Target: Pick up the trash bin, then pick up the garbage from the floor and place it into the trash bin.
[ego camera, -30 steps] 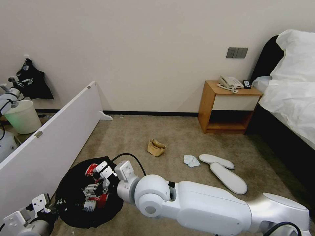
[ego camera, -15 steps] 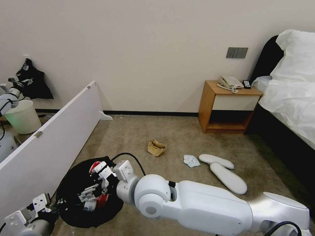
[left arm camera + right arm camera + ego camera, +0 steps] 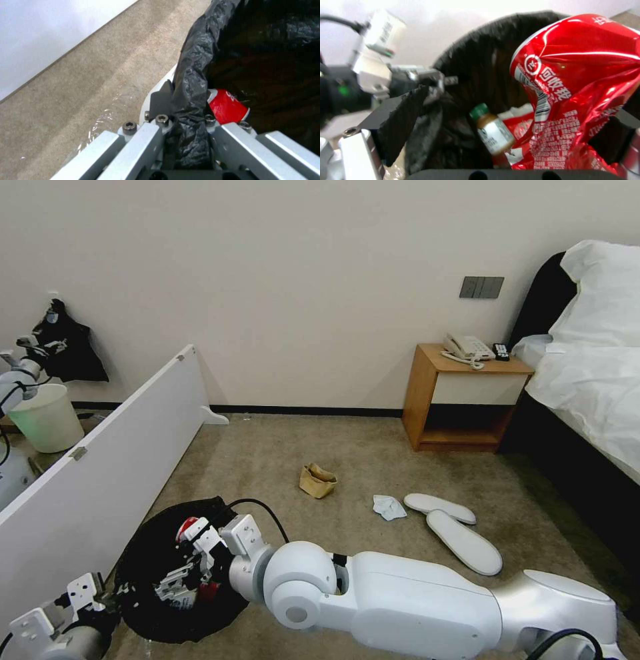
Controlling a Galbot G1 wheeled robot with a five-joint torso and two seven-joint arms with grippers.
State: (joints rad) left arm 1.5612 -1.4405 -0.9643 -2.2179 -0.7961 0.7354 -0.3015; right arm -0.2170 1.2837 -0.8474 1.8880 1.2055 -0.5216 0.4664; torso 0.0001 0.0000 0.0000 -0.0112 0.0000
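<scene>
Disposal of one piece is the step in hand: the right pincer (image 3: 190, 573) hangs inside the mouth of the trash bin (image 3: 143, 560), open, having let go of a crushed red can, with a green-capped bottle (image 3: 491, 131) lying below it. The left pincer (image 3: 181, 130), pressed together on the bin's bag-covered rim, holds it beside the right one. Next move, I judge: reach for the brown paper bag (image 3: 317, 480) well beyond on the floor (image 3: 280, 460)

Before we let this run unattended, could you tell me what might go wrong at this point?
1. The left gripper pinches the trash bin by its rim and thin black liner; the liner could tear or slip.
2. The right gripper has let go of the crushed red can over the bin's opening; if released off-centre, it might land on the floor.
</scene>
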